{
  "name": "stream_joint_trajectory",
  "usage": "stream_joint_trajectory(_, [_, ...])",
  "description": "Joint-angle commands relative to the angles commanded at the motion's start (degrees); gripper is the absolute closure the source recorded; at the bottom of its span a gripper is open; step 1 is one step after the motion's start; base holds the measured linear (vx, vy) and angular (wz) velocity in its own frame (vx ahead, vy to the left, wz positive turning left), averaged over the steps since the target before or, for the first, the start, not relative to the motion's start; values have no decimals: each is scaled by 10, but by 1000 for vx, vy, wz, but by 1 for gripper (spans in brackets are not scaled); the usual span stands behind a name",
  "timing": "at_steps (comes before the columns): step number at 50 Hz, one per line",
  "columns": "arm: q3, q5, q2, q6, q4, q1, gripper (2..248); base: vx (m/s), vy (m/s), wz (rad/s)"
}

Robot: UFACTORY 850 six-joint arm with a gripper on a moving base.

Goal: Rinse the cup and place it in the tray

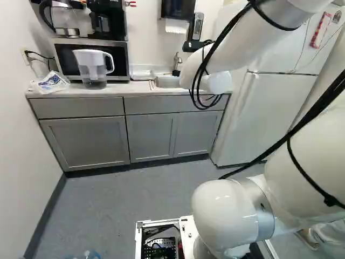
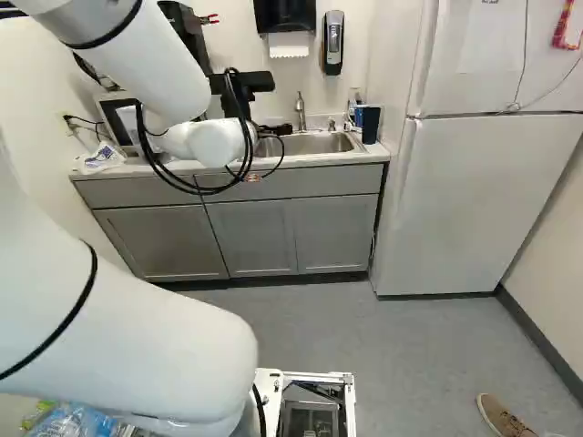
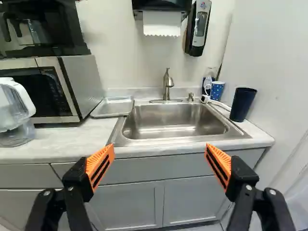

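In the right base view my gripper (image 2: 259,82) shows as a dark part past the white wrist, in front of the counter. The wrist view has the gripper (image 3: 160,161) open, nothing between its orange pads, facing the counter's front edge and the sink. A dark blue cup (image 3: 243,103) stands upright on the counter beside the sink (image 3: 173,121), well ahead of the fingers. Behind it is a smaller blue dotted cup (image 3: 217,90) with a handle. The shallow metal tray (image 3: 113,107) lies across the sink from the cups, next to the microwave. The faucet (image 3: 167,85) rises behind the basin.
A microwave (image 1: 119,56) and a water pitcher (image 1: 92,67) stand on the counter (image 3: 77,139). A soap dispenser (image 3: 197,29) and a paper towel holder (image 3: 161,6) hang above. The fridge (image 2: 474,200) is beside the counter. A person's shoe (image 2: 503,417) shows on the floor.
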Motion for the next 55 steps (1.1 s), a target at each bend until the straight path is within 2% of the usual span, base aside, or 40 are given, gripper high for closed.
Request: stream_joint_trajectory(55, [-99,-88,-35,0,0,0,3,0,0,0])
